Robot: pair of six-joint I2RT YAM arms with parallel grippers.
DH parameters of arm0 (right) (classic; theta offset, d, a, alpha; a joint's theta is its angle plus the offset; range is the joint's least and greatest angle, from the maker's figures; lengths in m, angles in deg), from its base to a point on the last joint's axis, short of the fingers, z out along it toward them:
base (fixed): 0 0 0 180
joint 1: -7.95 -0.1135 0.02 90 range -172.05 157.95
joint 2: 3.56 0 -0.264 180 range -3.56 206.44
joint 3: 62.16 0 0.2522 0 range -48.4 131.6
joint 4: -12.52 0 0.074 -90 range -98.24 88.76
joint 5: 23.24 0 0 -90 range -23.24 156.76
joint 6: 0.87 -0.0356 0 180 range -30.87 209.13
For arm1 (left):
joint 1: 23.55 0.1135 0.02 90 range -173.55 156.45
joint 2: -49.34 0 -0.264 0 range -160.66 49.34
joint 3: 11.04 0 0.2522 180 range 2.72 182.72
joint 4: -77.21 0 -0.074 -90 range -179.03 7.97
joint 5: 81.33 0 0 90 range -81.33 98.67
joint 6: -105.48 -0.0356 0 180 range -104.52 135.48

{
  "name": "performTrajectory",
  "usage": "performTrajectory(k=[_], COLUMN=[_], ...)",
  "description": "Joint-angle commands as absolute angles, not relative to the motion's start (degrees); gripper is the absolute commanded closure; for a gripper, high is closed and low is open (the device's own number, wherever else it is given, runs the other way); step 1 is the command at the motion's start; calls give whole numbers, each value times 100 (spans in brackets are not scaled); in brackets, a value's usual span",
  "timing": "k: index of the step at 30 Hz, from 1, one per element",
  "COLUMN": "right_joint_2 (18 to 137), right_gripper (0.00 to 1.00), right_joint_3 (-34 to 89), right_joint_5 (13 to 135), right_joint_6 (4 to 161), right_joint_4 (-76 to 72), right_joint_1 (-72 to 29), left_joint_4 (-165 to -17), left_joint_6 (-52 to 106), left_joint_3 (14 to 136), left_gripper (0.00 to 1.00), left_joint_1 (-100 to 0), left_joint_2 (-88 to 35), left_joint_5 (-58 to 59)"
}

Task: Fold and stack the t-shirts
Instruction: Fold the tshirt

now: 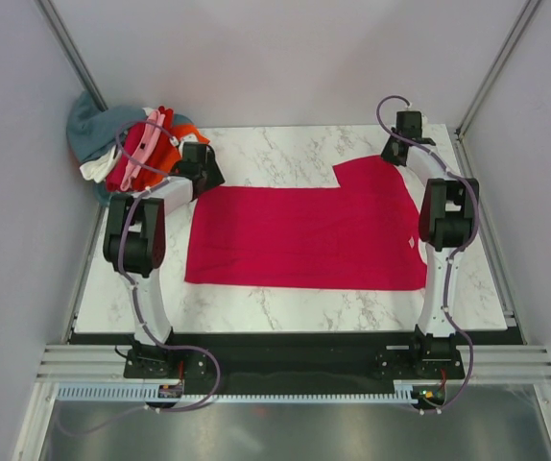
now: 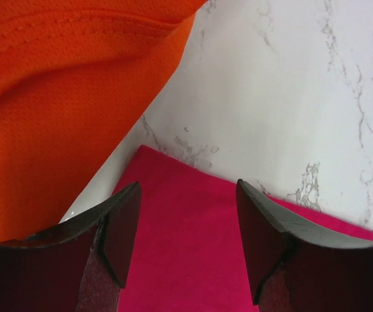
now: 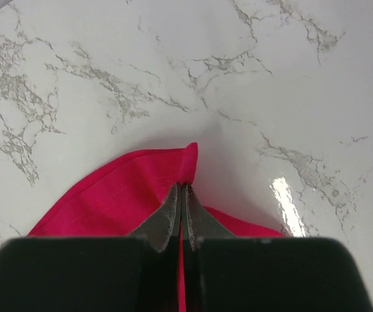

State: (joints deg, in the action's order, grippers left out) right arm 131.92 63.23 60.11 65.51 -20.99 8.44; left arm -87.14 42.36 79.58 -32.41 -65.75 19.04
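- The crimson t-shirt (image 1: 304, 235) lies spread flat on the marble counter (image 1: 285, 307), neck end toward the right. Its near hem is straight and both arms reach past it to the far edge.
- It is thin, limp cloth, light and unbreakable. It will sag and crease rather than hold a shape, and it should slide easily on the glossy marble, so a fold likely needs two corners lifted together.
- The right end effector (image 3: 184, 188) is closed, pinching a small raised fold of crimson cloth at the far-right edge, by the sleeve.
- The left end effector (image 2: 188, 188) has its jaws apart, hanging over the far-left corner of the same shirt and gripping nothing. That corner looks like the sensible second hold; a bite well inside the hem should keep the fabric from slipping out.
- An orange t-shirt (image 2: 56, 117) sits just beside that corner, close enough to be caught by mistake.
- Farthest left, the pile of t-shirts (image 1: 136, 149) waits unfolded.
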Motion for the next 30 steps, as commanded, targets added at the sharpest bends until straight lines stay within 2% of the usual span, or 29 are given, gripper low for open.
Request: performTrajectory(k=[1,13,20,24,28,29,30], right_joint_2=[12793,12547,12161,11923,11668,11615,11589], right_gripper=[100,100,100,100,100,100,100], right_joint_3=[6226,5953,5742,5532,5338,5329,5311], right_joint_5=[6149,6315,6474,6597,6588,6606,6641], right_joint_6=[6470,6259,6145,6083,6083,6092,6101], right_joint_4=[-1934,-1891,-1820,-1759,-1706,-1697,-1706], right_joint_1=[839,945,1006,1033,1059,1076,1085], left_joint_4=[-8422,-7348,-6820,-6750,-6732,-6732,-6724], left_joint_6=[4044,4343,4317,4317,4317,4308,4317], left_joint_3=[8436,9271,9817,9905,9914,9913,9913], left_gripper=[32,32,45,47,65,76,81], left_joint_1=[-3287,-3295,-3287,-3287,-3287,-3287,-3295], left_joint_2=[-6825,-7396,-7740,-7792,-7784,-7775,-7766], left_joint_5=[2307,2712,2642,2625,2598,2616,2624])
